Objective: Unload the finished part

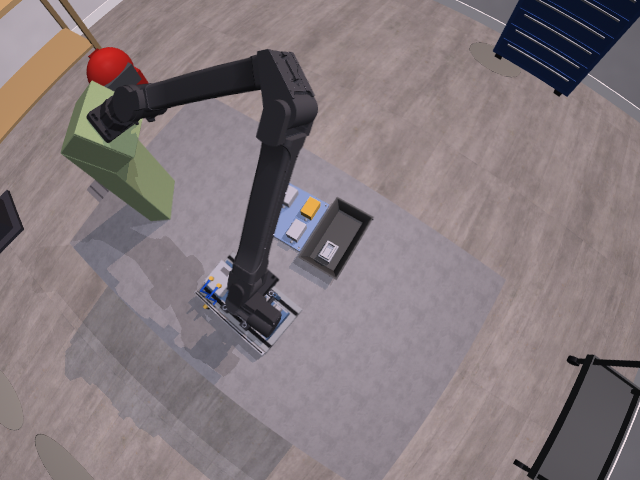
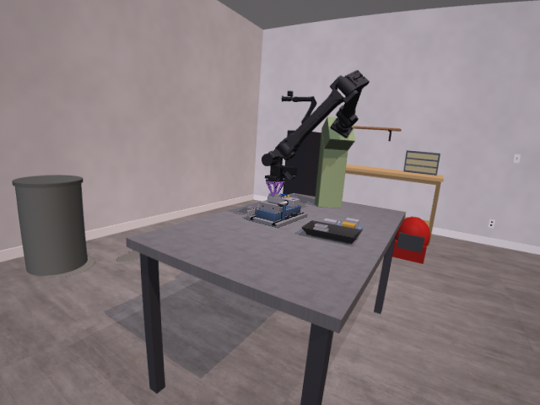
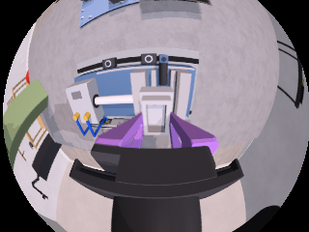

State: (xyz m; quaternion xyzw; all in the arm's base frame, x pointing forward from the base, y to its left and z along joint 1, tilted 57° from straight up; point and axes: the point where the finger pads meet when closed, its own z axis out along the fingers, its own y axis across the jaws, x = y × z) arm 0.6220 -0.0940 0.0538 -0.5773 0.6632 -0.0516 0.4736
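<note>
Finished part (image 3: 156,115), a pale grey block, is raised above the vise (image 3: 131,87) with the gripper (image 3: 156,130) clamped on it: the two purple fingers converge on either side of the block and are closed against it at a middling width, not fully together. In the wrist view the part shows as a light rectangular face between the fingertips, with the vise's blue body and grey rails directly behind it and a pale cylinder running from a grey end plate on the left toward the part. The part has lifted clear of the vise seat; it is still over the vise footprint. Exterior view: the arm reaches down from the green pedestal (image 2: 332,163) at the far edge of the table (image 2: 278,270), wrist pointing straight down over the vise. Outfeed tray (image 1: 336,236), dark and rectangular, stands well apart from the vise, just beside a blue pallet (image 1: 283,228). One light pocketed piece (image 1: 328,251) already lies flat on the tray floor near its end closer to the vise. The pallet carries two grey blanks and one orange block (image 1: 310,206). From the top view the forearm covers most of the vise, so only its corners and blue clamps show.
</note>
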